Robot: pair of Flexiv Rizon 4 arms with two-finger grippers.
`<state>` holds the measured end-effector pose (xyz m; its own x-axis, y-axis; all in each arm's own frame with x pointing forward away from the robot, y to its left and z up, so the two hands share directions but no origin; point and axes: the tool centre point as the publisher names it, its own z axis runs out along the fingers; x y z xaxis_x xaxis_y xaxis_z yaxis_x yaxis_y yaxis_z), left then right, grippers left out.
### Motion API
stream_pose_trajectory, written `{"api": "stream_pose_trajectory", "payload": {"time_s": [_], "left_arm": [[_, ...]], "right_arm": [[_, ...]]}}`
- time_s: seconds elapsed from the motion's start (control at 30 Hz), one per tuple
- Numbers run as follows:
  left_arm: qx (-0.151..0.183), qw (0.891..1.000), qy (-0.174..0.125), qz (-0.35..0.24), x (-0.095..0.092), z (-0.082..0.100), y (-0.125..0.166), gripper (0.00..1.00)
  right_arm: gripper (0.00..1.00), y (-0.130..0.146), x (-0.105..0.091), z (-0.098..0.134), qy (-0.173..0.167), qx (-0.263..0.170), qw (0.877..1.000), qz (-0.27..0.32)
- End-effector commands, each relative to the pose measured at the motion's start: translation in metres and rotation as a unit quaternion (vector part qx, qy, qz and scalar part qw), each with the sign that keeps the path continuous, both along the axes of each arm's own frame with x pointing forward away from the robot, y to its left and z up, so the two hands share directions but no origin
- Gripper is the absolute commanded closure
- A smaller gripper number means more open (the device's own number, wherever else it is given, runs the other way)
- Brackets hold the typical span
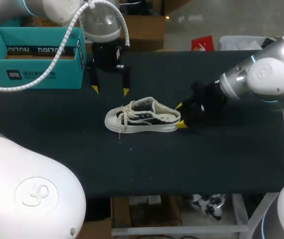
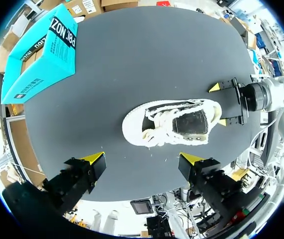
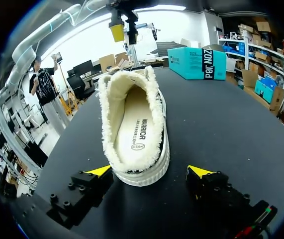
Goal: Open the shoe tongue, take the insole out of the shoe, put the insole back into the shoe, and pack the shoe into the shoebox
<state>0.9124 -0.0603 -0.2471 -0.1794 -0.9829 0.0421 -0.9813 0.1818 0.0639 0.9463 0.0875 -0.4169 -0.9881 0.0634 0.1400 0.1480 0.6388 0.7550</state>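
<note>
Shoe (image 1: 142,118) lay on the desk (image 1: 206,159), heel between the spread fingers of your right pincer (image 1: 180,115), touching neither; your left pincer (image 1: 111,90) hung above it, fingers also apart.

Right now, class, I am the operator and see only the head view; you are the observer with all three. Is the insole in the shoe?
Observer: Yes. The right wrist view looks into the shoe from its heel, and the insole lies flat inside.
Operator: Do the right jaws grip the heel?
Observer: No. They stand open, a yellow tip on each side of the heel, with a clear gap on that side at least.
Operator: And the left jaws?
Observer: Open too. In the left wrist view the shoe lies ahead of their tips, untouched.
</note>
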Motion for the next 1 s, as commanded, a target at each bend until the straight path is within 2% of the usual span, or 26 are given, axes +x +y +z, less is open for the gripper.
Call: {"api": "stream_pose_trajectory", "payload": {"time_s": [0.03, 0.33, 0.5, 0.67, 1.0], "left_arm": [[0.005, 1.0, 0.004, -0.002, 0.003, -0.005, -0.007, 0.0], [0.008, 1.0, 0.006, -0.01, 0.001, -0.009, -0.018, 0.0], [0.008, 1.0, 0.008, -0.011, 0.001, -0.012, -0.022, 0.0], [0.008, 1.0, 0.009, -0.011, 0.001, -0.014, -0.026, 0.0], [0.008, 1.0, 0.011, -0.014, 0.001, -0.019, -0.028, 0.0]], "right_arm": [[0.0, 0.004, -0.003, -0.005, -0.007, 0.009, 1.0, 0.001], [0.0, 0.002, -0.011, -0.004, -0.012, 0.028, 1.0, 0.0], [0.0, 0.01, -0.014, -0.006, -0.022, 0.042, 0.999, 0.007], [0.0, 0.019, -0.014, -0.009, -0.026, 0.061, 0.998, 0.015], [0.0, 0.034, -0.006, -0.008, -0.028, 0.071, 0.997, 0.02]]}}
